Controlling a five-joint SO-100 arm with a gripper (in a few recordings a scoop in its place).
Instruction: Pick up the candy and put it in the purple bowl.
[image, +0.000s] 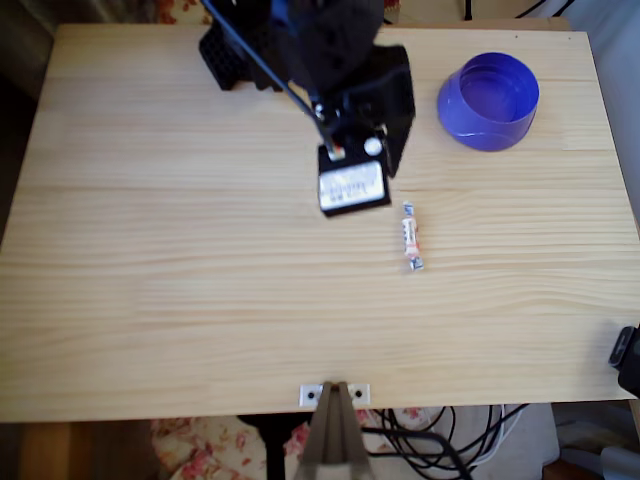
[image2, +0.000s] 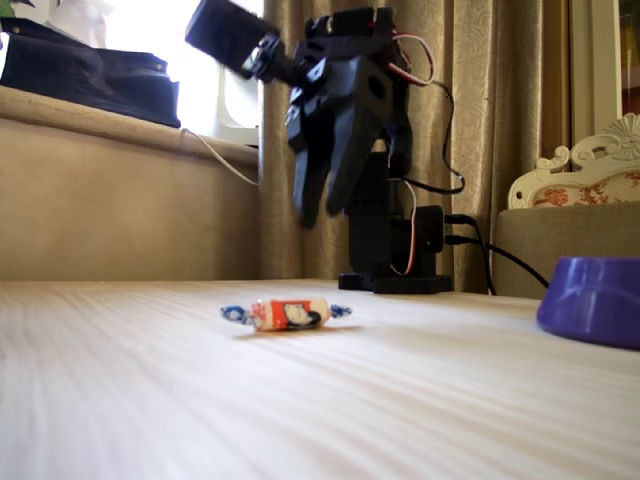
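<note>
Candy (image: 411, 236) lay flat on table (image: 150, 300) near centre, toward right edge. Hand (image2: 322, 205) hung above table, clear of candy, fingers slightly spread, empty. Purple bowl (image: 488, 101) sat near far right corner.

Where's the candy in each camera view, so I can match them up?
Overhead view: the candy lies right of centre on the table, below the purple bowl.
Fixed view: the candy lies left of centre, in front of the arm's base.
Shared landmark: the purple bowl.
</note>
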